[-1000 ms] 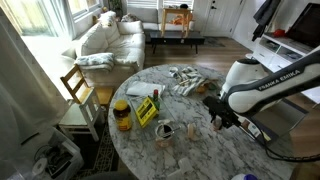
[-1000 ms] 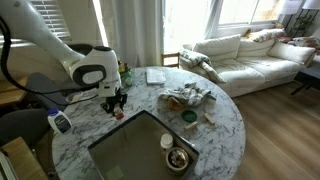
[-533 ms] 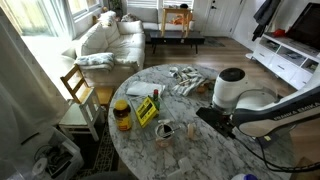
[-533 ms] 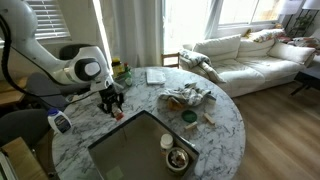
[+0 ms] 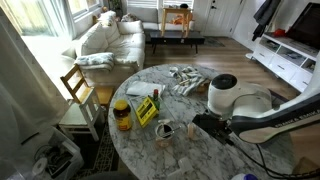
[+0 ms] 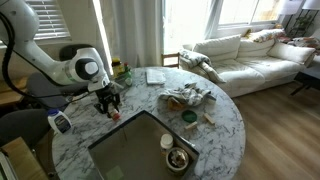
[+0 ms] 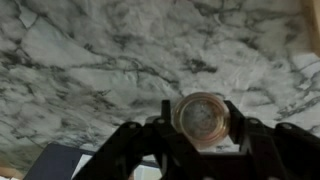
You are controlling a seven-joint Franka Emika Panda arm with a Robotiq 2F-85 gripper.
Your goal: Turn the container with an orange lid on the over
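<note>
The container with an orange lid (image 7: 202, 118) fills the middle of the wrist view as a round pale disc with an orange rim, seen end-on. My gripper (image 7: 200, 125) has a dark finger on each side of it, just above the marble table (image 7: 90, 60). In an exterior view my gripper (image 6: 110, 100) points down at the table's near-left part, with a small red spot of the container (image 6: 116, 114) at its tips. In an exterior view the gripper (image 5: 240, 105) hides the container.
A large amber jar with a yellow lid (image 5: 122, 113), a yellow box (image 5: 146, 110) and a small cup (image 5: 165, 130) stand on the table. An open grey box (image 6: 140, 148) with a bowl (image 6: 178, 158), crumpled cloth (image 6: 187, 97) and a blue-white bottle (image 6: 60, 122) are nearby.
The arm has dropped lower and turned at the wrist, while the gripper has stayed over the same spot on the table with the container between its fingers.
</note>
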